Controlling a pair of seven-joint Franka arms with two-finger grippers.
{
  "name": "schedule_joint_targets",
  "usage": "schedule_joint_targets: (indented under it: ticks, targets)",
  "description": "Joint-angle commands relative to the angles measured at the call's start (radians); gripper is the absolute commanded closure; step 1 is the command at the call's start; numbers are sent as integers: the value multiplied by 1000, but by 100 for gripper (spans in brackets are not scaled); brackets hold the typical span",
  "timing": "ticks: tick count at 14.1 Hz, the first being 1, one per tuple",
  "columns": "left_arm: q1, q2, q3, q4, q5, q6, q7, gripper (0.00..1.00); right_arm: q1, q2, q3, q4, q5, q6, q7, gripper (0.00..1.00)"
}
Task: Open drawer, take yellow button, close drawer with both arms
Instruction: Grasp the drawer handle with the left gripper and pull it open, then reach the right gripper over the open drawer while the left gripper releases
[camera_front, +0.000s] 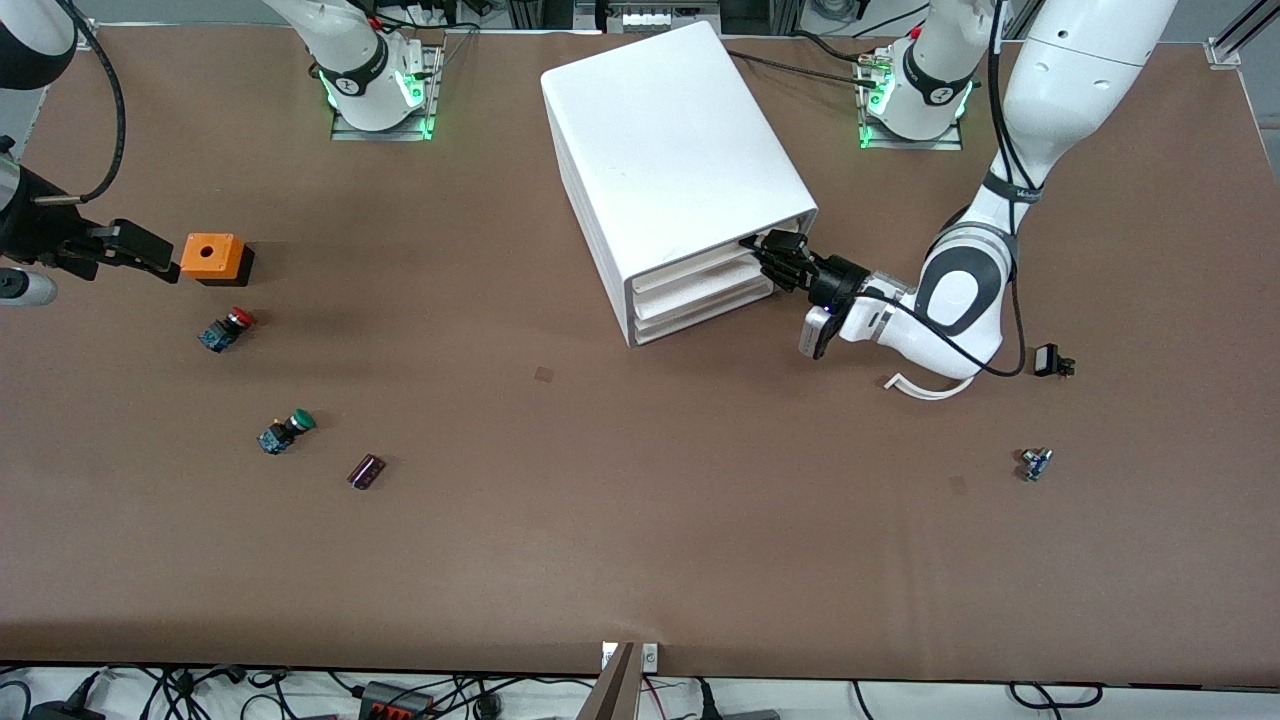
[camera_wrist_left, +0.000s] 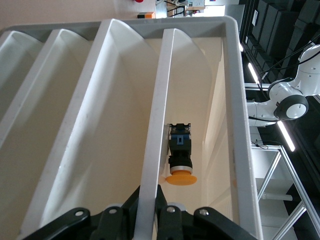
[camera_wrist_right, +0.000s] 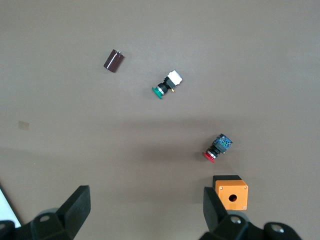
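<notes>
The white cabinet (camera_front: 672, 165) stands at mid-table with its three drawers facing the front camera. My left gripper (camera_front: 764, 252) is at the uppermost drawer (camera_front: 700, 268), at the end toward the left arm. In the left wrist view the gripper (camera_wrist_left: 150, 207) is shut on that drawer's thin white front wall (camera_wrist_left: 157, 130). The orange-capped button (camera_wrist_left: 180, 156) lies inside the drawer just past that wall. My right gripper (camera_front: 160, 260) is open and empty over the table beside an orange box (camera_front: 213, 257); it also shows in the right wrist view (camera_wrist_right: 145, 210).
At the right arm's end lie a red-capped button (camera_front: 227, 328), a green-capped button (camera_front: 285, 431) and a dark cylinder (camera_front: 366, 471). At the left arm's end lie a white curved strip (camera_front: 920, 388), a black part (camera_front: 1050, 360) and a small part (camera_front: 1036, 463).
</notes>
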Motion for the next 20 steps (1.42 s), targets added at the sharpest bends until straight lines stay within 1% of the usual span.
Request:
schedule_joint_targets:
  ticks: [1, 3, 5, 7, 8, 9, 10, 11, 13, 15, 16, 17, 20]
  targets:
    - [10, 24, 29, 105, 47, 5, -13, 92, 0, 16, -1, 25, 17, 2, 0, 0]
    - [11, 79, 54, 249, 137, 3, -71, 92, 0, 19, 0, 26, 19, 2, 0, 0]
    - [29, 131, 61, 371, 183, 2, -122, 92, 3, 19, 0, 26, 20, 4, 1, 0]
    - [54, 201, 67, 462, 190, 6, -128, 92, 20, 22, 2, 28, 32, 6, 6, 0]
    - [65, 238, 78, 507, 188, 8, -128, 92, 33, 24, 2, 34, 72, 7, 21, 0]
    - [68, 269, 90, 557, 188, 11, -128, 92, 56, 46, 2, 49, 101, 7, 83, 0]
    - [66, 291, 110, 595, 188, 22, -128, 92, 84, 66, 2, 78, 105, 7, 161, 0]
    - [66, 301, 118, 617, 188, 45, -128, 92, 116, 98, 2, 117, 105, 7, 223, 0]
    - [66, 302, 118, 618, 188, 94, -136, 92, 180, 152, 2, 190, 98, 6, 349, 0]
    - [66, 302, 118, 620, 188, 97, -141, 91, 234, 186, 2, 230, 102, 7, 490, 0]
    - [66, 297, 118, 620, 190, 95, -138, 73, 266, 206, 2, 250, 102, 7, 566, 0]
    - [68, 294, 118, 620, 184, 92, -125, 1, 300, 232, 2, 279, 102, 15, 646, 0]
    - [82, 262, 121, 617, 191, 77, -165, 0, 392, 301, 2, 350, 102, 59, 904, 0]
